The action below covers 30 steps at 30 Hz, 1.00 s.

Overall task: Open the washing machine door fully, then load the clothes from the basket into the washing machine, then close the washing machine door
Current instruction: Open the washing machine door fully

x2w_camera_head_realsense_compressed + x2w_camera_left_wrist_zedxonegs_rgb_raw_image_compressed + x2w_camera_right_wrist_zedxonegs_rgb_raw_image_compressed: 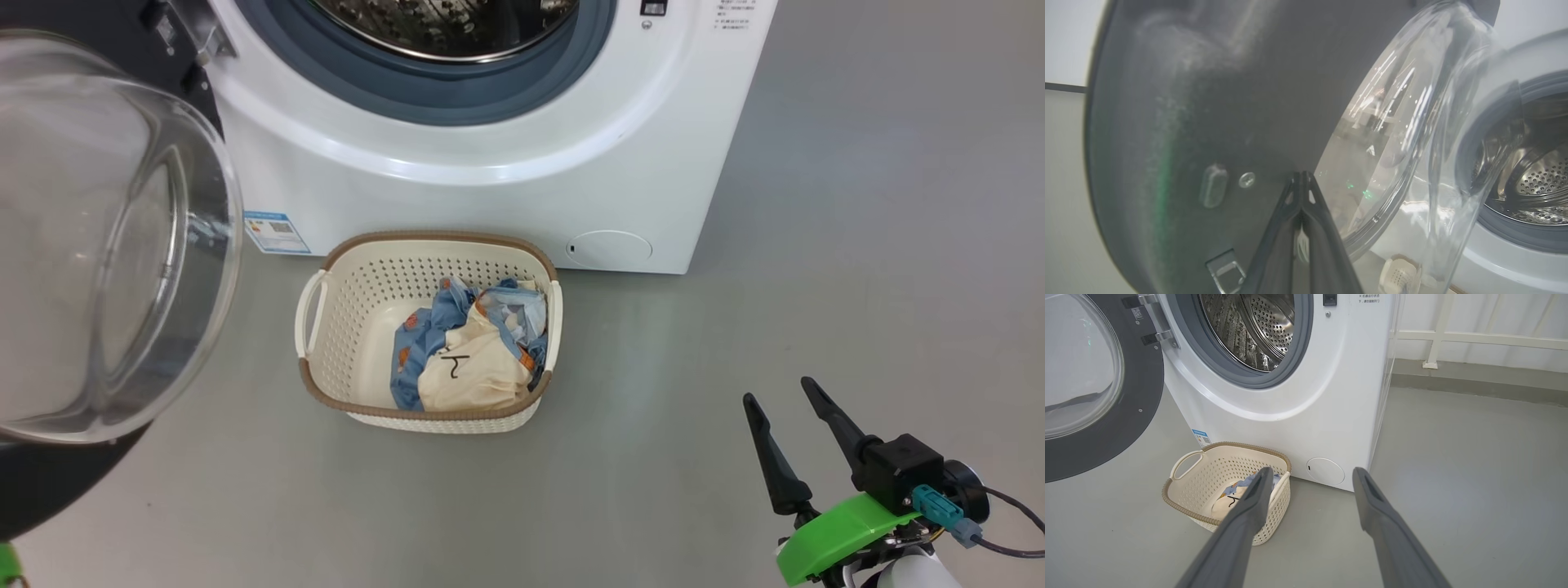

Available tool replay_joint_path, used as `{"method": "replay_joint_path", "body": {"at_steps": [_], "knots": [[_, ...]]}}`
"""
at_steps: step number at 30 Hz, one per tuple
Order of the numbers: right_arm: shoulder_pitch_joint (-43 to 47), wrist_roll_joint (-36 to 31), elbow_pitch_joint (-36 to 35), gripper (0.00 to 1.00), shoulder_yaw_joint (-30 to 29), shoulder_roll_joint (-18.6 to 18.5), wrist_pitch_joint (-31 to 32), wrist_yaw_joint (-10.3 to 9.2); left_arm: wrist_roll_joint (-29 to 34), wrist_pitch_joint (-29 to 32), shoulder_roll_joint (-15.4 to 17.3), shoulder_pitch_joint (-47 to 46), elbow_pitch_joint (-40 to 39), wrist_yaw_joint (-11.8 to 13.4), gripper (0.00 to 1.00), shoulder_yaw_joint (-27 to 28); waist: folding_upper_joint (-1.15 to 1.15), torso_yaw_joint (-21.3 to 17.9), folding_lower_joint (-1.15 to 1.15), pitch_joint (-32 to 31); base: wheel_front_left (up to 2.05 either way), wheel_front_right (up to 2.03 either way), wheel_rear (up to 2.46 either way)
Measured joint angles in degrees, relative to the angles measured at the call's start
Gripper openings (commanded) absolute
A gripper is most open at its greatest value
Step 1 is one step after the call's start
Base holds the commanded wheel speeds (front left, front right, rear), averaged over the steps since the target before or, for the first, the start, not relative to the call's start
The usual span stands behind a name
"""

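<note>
Left of the machine, the large round glossy black door with its clear bulging glass bowl [98,245] stood swung well out from the white boxy front-loading washing machine [490,196], steel drum exposed. Couldn't tell if it was at full travel. Your left gripper [1301,176], dark fingers pressed together with nothing between them, pointed at the door's dark inner face beside the glass; contact was unclear. To finish this step well you needed to push on the dark ring, not the glass, out toward the latch side, and follow the door's arc slowly till it stopped. Just before the machine sat the small cream perforated plastic basket with brown rim [441,238], with the light blue and cream clothes [469,351] bunched in its right half. Your right gripper [776,389] hung spread wide and empty, well apart from the basket. That was fine, clear of the door.
</note>
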Motion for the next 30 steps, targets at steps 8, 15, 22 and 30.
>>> {"method": "replay_joint_path", "body": {"at_steps": [8,15,22,30], "knots": [[-1.08,0.07,-0.12,1.0,0.04,-0.18,0.0,0.0,3.11,-0.07,1.41,-3.74,3.57,-1.78,0.0,3.99,0.0,-0.19,0.0,1.13,0.0,0.0,0.0],[-1.3,0.07,-0.07,1.0,0.13,-0.65,0.0,0.0,6.13,-0.07,3.34,-5.6,6.89,-3.15,0.0,5.17,0.0,-0.42,0.0,1.5,0.0,0.0,0.0],[-1.48,0.1,0.18,1.0,0.3,-0.69,0.0,0.0,7.83,-0.05,4.31,-6.95,8.96,-3.74,0.0,6.82,0.0,-0.84,0.0,1.34,0.0,0.0,0.0],[-1.94,0.57,0.3,1.0,0.21,-0.65,0.0,0.0,9.61,-0.05,4.49,-7.15,8.91,-5.69,0.0,7.24,0.0,-0.83,0.0,0.54,0.0,0.0,0.0]]}}
